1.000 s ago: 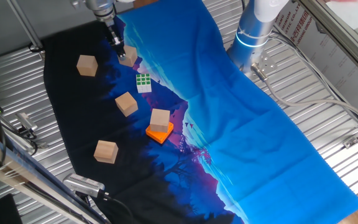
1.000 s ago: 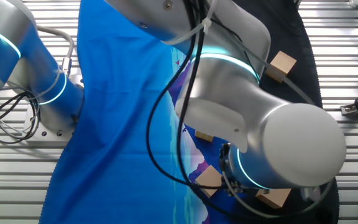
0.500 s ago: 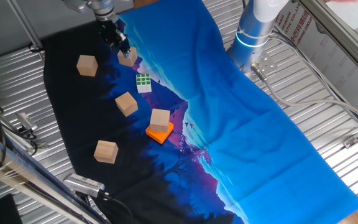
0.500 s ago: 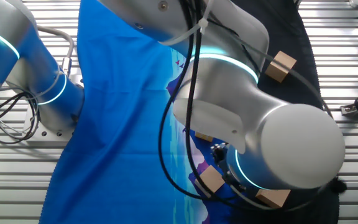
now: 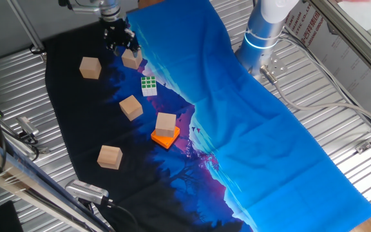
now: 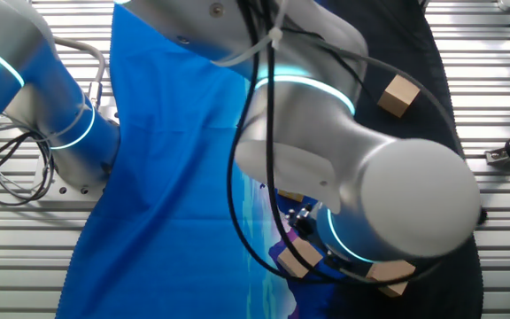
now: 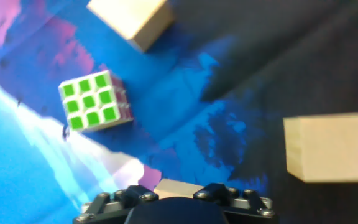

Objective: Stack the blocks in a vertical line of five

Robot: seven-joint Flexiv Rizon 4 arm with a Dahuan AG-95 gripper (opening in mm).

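Several tan wooden blocks lie on the dark cloth: one at the far left (image 5: 90, 67), one in the middle (image 5: 131, 107), one near the front (image 5: 109, 156), and one (image 5: 165, 123) resting on the flat orange square (image 5: 166, 138). My gripper (image 5: 124, 48) is at the back of the cloth, open above another block (image 5: 131, 59). In the hand view that block (image 7: 176, 186) shows between the jaws of the gripper (image 7: 176, 194), with one loose block (image 7: 325, 148) to the right and another (image 7: 129, 15) at the top. The arm hides most of the other fixed view; the block below the gripper shows under it.
The green-and-white puzzle cube (image 5: 149, 85) sits just in front of the gripper, also visible in the hand view (image 7: 94, 101). The robot base (image 5: 263, 32) stands at the back right with cables. Metal tools (image 5: 24, 132) lie off the cloth at the left.
The gripper has turned about its axis at the same spot, and the block below it has not turned. The other blocks have not moved.
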